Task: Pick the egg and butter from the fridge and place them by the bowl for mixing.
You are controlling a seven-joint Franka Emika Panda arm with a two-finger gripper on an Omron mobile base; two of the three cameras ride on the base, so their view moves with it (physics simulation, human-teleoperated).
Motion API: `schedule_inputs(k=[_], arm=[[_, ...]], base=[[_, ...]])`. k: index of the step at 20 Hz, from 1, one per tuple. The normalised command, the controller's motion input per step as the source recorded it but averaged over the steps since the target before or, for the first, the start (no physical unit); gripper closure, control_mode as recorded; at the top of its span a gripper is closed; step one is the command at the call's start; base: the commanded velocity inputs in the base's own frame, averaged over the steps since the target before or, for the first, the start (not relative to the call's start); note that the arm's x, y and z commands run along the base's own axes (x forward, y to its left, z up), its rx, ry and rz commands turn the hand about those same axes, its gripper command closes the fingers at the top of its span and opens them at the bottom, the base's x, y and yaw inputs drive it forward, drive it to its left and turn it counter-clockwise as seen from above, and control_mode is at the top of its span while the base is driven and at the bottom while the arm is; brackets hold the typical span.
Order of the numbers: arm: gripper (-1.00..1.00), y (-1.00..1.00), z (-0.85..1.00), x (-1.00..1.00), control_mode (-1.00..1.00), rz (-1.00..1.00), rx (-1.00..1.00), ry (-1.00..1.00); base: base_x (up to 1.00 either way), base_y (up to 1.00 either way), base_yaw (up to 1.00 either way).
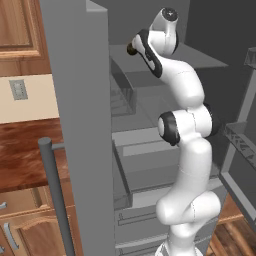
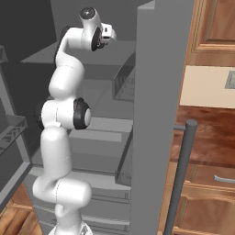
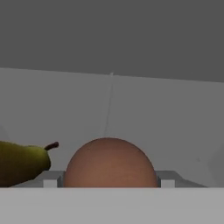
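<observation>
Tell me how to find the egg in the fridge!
Look inside the open grey fridge, at the shelf the robot's hand reaches. In the hand view, the egg sits right in front, round and reddish-brown. Its neighbour on the left is a yellow-green pear with a little stem, so pick the smooth brown one.

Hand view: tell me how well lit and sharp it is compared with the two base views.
Hand view: dim and flat, grey interior of the tall grey fridge, but the reddish-brown rounded egg reads sharply, close and cropped at the bottom; a yellow-green pear is cut by the left edge. Left and right base views: brighter on the wooden cabinets, fridge cavity shadowed, no glare or blur.
</observation>
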Motion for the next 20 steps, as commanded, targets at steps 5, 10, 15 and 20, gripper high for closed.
schedule_inputs(k=[5, 10, 15, 20], arm=[[1.00, 0.00, 0.00, -0.04, -1.00, 0.00, -0.07, -0.16], [1.00, 0.00, 0.00, -0.04, -1.00, 0.00, -0.02, -0.08], [1.00, 0.00, 0.00, -0.24, -1.00, 0.00, -0.01, -0.18], [1.00, 0.00, 0.00, -0.45, -1.00, 0.00, -0.03, -0.29]], base=[[0.00, 0.00, 0.00], [0.00, 0.00, 0.00], [0.00, 0.00, 0.00], [0.00, 0.00, 0.00]])
